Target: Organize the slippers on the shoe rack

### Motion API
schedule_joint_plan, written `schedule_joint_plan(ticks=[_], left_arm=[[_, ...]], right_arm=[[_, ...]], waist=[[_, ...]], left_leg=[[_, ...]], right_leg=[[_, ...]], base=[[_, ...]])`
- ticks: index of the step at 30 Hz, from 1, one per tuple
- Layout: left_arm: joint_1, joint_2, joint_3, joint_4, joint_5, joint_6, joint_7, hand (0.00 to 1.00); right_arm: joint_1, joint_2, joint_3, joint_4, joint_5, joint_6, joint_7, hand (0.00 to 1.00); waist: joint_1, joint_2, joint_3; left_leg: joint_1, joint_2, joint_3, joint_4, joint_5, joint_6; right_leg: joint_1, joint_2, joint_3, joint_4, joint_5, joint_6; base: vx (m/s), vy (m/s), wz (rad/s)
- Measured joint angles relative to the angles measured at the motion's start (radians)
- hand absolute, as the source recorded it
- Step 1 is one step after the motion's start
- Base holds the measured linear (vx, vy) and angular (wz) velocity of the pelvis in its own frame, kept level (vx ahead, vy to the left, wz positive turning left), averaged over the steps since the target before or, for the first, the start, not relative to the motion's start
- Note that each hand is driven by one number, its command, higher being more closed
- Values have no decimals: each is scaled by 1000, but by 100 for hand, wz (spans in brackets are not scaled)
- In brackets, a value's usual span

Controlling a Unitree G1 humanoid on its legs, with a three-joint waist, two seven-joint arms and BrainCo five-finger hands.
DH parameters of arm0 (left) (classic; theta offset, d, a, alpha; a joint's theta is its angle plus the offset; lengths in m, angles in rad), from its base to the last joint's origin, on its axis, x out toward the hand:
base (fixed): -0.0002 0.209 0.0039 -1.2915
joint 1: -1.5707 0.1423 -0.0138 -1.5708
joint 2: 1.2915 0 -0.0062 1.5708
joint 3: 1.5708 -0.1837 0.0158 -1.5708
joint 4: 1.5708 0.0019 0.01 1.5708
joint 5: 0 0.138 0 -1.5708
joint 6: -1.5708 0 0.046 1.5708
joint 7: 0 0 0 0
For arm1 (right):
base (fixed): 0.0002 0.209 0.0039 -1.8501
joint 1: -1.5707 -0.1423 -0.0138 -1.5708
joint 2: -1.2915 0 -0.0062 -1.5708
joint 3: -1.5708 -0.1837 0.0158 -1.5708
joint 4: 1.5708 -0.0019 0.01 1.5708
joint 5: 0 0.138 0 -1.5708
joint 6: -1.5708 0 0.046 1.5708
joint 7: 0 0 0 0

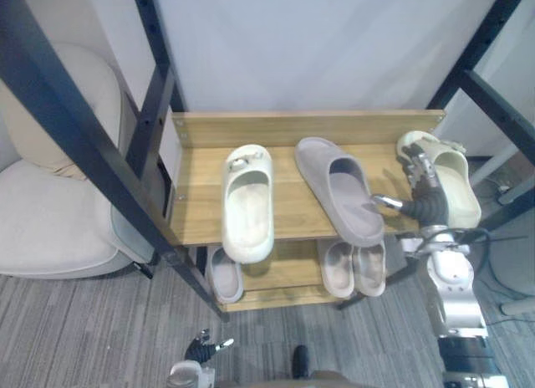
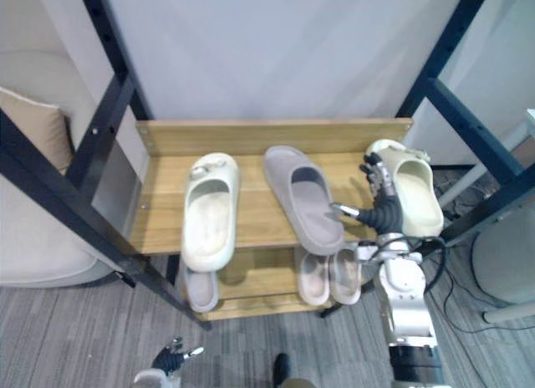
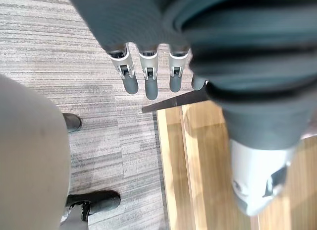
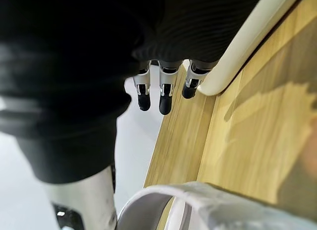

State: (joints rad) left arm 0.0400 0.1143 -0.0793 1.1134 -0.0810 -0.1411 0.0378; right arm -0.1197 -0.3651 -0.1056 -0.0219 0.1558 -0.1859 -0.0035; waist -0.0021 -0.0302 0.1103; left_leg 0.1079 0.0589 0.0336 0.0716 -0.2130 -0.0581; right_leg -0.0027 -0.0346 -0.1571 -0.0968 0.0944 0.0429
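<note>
Shoe rack (image 1: 289, 206) of wood is topped by three slippers: a cream slipper (image 1: 247, 206) at left, a grey slipper (image 1: 338, 190) in the middle and a pale slipper (image 1: 457, 187) at right. Just beside the last, the right hand (image 1: 423, 196) is held with fingers straight. The left hand (image 1: 199, 352) is hung low, fingers relaxed.

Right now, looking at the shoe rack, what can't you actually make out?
Grey lower-shelf slipper and beige pair: far ends hidden under the top shelf, both eye views.
Right hand and right cream slipper: contact unclear, the hand covers that edge.
Left hand: partly cut off by the eye views' bottom edge.
</note>
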Motion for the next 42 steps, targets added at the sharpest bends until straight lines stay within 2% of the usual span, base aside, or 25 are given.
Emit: schedule_joint_plan(ticks=[12,27,32,42], left_arm=[[0,10,2,-4,-2,0,-1,0],[0,21,2,-9,-28,0,-1,0],[0,20,2,-13,-29,0,0,0],[1,21,0,-13,-39,0,0,0]], right_arm=[[-58,0,73,41,0,18,27,0],[-145,-1,80,149,3,17,22,0],[-160,-1,74,210,4,18,-6,0],[-202,-1,91,252,13,20,-7,0]], waist=[[3,-14,10],[5,-28,20],[8,-26,21],[8,-24,23]], left_leg=[[-3,-5,-8,0,0,1],[-24,-6,-15,-24,26,1],[-30,-4,-15,-23,27,0],[-35,-3,-14,-19,27,-1]], right_leg=[[0,-1,-4,0,0,0],[-30,0,0,3,10,-14],[-36,2,1,6,11,-14],[-38,2,1,2,15,-17]], base=[[1,1,1],[-23,-7,0],[0,0,0],[-14,0,0]])
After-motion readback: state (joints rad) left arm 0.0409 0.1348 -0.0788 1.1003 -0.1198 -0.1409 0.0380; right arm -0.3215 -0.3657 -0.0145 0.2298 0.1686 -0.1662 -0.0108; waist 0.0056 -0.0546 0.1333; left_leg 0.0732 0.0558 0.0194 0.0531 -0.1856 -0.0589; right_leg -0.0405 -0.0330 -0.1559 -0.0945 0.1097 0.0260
